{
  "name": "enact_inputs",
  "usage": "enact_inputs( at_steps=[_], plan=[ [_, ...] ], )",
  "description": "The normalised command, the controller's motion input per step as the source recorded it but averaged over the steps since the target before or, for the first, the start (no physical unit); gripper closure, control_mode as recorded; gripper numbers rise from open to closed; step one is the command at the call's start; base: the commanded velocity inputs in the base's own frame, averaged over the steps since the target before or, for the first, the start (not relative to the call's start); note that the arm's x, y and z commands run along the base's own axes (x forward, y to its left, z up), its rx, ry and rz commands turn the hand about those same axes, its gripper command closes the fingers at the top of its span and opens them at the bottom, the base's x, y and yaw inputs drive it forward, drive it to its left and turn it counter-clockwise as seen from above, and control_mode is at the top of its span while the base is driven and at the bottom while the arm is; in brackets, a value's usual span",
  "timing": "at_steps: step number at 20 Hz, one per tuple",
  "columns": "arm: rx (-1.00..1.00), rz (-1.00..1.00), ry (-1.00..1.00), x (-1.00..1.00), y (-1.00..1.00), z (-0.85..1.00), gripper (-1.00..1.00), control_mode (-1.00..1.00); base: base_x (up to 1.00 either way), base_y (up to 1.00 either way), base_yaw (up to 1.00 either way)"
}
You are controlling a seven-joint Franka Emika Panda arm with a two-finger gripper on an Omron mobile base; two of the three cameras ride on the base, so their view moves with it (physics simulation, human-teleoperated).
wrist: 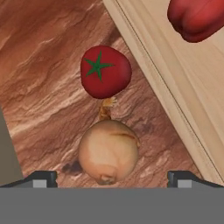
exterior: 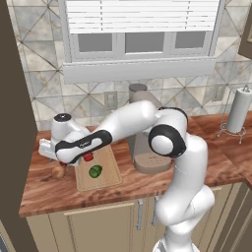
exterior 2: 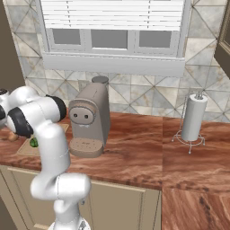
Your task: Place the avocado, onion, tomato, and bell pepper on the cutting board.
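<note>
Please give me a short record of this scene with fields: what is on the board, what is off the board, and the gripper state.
on cutting board: avocado, bell pepper
off board, on counter: tomato, onion, close together
gripper: open, above the onion, holding nothing
also on counter: coffee machine, paper towel holder

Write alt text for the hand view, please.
A tan onion sits on the reddish wood counter between the tips of the open claw, with a red tomato just beyond it, also on the counter. The light-wood cutting board runs along the right, a red bell pepper on it.
</note>
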Motion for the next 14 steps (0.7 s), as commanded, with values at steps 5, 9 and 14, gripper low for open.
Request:
enact_inputs(
  at_steps=[5, 9, 14],
  plan=[
    [0.00, 0.00, 0.00, 0.00, 0.00, -0.15, -1.00, -1.00, 0.00, 0.00, 0.00],
    [0.00, 0.00, 0.00, 0.00, 0.00, -0.08, -1.00, -1.00, 0.00, 0.00, 0.00],
    [0.00, 0.00, 0.00, 0.00, 0.00, -0.09, -1.00, -1.00, 0.00, 0.00, 0.00]
  ],
)
